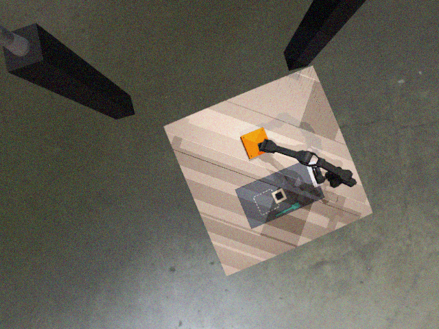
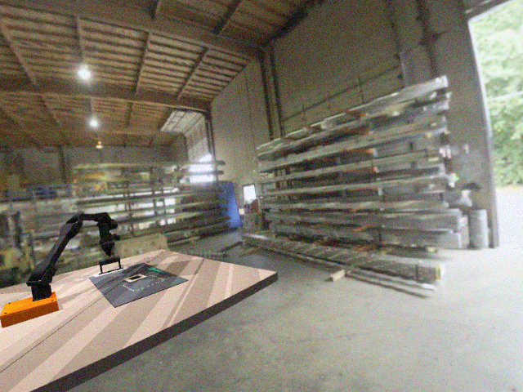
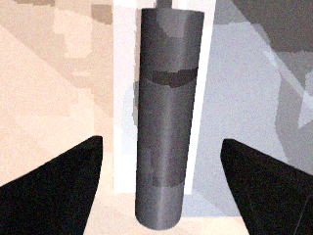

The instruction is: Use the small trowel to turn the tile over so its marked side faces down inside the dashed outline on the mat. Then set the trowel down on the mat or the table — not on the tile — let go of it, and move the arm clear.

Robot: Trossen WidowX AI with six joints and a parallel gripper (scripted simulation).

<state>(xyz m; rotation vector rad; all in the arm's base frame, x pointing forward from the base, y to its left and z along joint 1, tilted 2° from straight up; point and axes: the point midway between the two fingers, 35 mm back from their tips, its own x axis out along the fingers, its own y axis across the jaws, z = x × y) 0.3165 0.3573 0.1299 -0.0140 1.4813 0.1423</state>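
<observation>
The trowel (image 1: 314, 177) (image 2: 110, 260) (image 3: 166, 122) has a flat white blade and a raised black bar handle. It lies across the mat's end nearest the arm's far reach. My gripper (image 2: 110, 254) (image 3: 162, 146) is open above the handle. In the wrist view the handle runs lengthwise between the spread fingers, which do not grip it. The tile (image 1: 278, 195) (image 2: 135, 278) is a pale square with a dark square mark facing up. It lies flat on the mat (image 1: 247, 201) (image 2: 122, 295) (image 3: 240, 98), at one side of the dashed outline (image 1: 258, 207).
A thin teal tool (image 1: 294, 207) (image 2: 157, 270) lies along the mat's edge, close to the tile and outline. The orange arm base (image 1: 252, 143) (image 2: 29, 308) stands on the wooden table (image 1: 212, 141) (image 2: 236, 273). The arm reaches past the mat's trowel end.
</observation>
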